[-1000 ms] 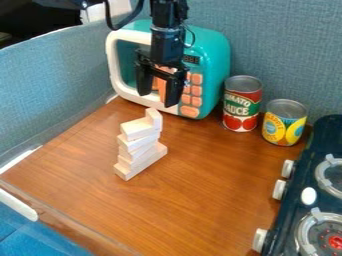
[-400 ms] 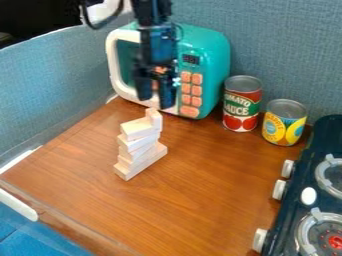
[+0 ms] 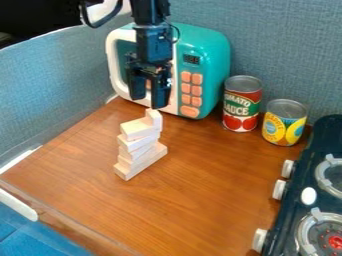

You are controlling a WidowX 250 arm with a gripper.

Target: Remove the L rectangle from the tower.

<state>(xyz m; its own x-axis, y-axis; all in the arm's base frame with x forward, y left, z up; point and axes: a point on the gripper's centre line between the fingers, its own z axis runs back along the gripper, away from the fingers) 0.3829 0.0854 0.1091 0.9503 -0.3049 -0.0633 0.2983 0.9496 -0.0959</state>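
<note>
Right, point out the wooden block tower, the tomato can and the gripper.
Wooden block tower (image 3: pixel 137 146), camera view: side of its middle blocks.
Tomato can (image 3: pixel 242 106), camera view: front of label.
Gripper (image 3: pixel 148 102), camera view: midway between fingertips.

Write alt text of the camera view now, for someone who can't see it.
A black robot gripper, fingers apart, hangs above a small tower of pale wooden blocks on a wood-look table; a teal toy microwave stands behind.

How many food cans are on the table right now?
2. The tomato sauce can stands right of the toy microwave; the yellow-labelled can stands between it and the stove.
</note>
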